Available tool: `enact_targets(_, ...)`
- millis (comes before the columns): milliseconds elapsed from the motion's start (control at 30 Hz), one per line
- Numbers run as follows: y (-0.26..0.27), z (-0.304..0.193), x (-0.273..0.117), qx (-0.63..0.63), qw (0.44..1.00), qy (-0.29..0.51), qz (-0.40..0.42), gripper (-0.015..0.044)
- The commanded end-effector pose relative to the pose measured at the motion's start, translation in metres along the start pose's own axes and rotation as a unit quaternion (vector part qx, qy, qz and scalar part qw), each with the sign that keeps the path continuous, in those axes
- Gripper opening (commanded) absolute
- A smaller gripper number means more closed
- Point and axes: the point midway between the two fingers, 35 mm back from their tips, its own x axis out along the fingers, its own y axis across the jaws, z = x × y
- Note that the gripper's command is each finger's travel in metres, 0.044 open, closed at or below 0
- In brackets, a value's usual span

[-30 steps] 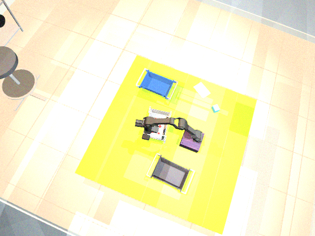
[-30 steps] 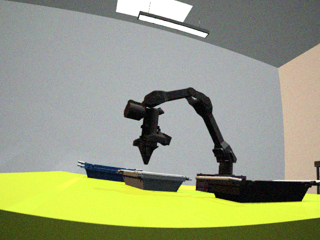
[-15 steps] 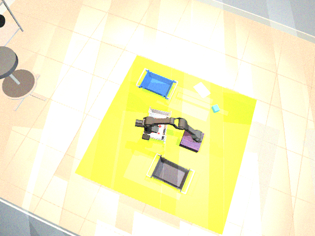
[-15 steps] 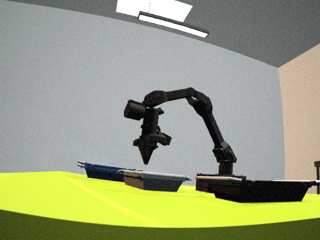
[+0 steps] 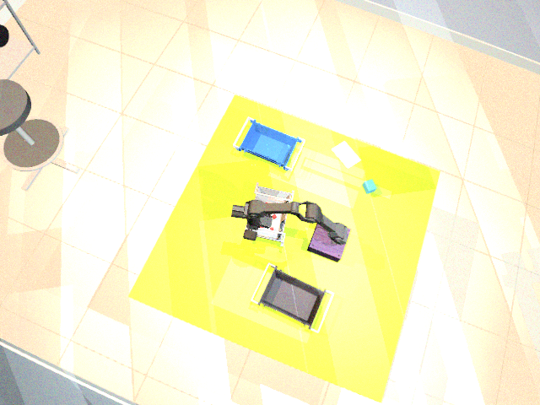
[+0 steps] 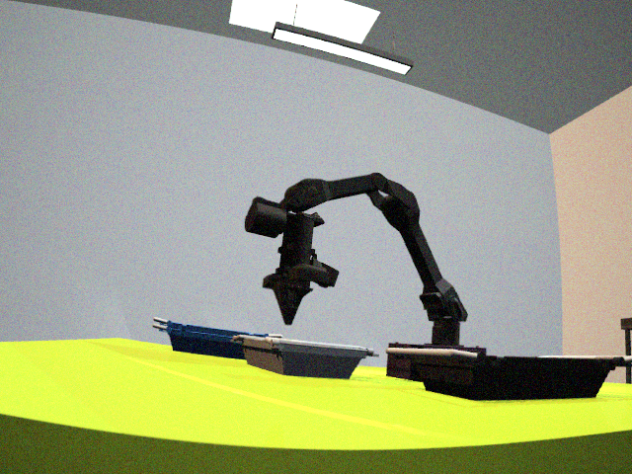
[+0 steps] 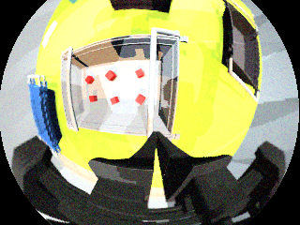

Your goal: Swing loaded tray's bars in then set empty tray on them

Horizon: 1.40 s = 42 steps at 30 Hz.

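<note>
The loaded pale grey tray (image 5: 273, 191) (image 6: 321, 361) (image 7: 100, 126) holds several small red blocks (image 7: 111, 75). One wire bar (image 7: 153, 84) lies across its top, inward of the end nearer the black tray. The other bar (image 7: 72, 89) appears to lie inward too, close along the blue-side rim. My gripper (image 6: 288, 322) (image 7: 156, 134) is shut and empty, raised above the tray. In the top view the arm hides its tips. An empty blue tray (image 5: 267, 146) (image 6: 203, 341) (image 7: 41, 110) and an empty black tray (image 5: 292, 296) (image 6: 535, 377) (image 7: 244, 47) both have bars swung out.
The loaded tray stands between the blue and black trays. The arm's purple base block (image 5: 326, 243) is beside it. A cyan cube (image 5: 369, 186) and a flat white rectangle (image 5: 346, 153) lie on the yellow surface (image 5: 183, 278) (image 6: 255, 413). A round stool (image 5: 32, 143) stands beyond it.
</note>
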Motion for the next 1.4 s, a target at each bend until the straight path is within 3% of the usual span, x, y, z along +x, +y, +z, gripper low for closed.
enact_targets(0, 0.000, 0.000, 0.000, 0.000, 1.000, 0.000, 0.000, 0.0000)
enact_targets(800, 0.000, 0.000, 0.000, 0.000, 1.000, 0.000, 0.000, 0.0000)
enact_targets(1067, 0.000, -0.001, -0.006, 0.000, 1.000, 0.000, 0.000, 0.0210)
enact_targets(1333, 0.000, 0.001, -0.082, 0.000, 1.000, 0.000, 0.000, 0.0420)
enact_targets(1367, -0.003, 0.001, -0.057, 0.002, 1.000, -0.006, 0.001, 0.0440)
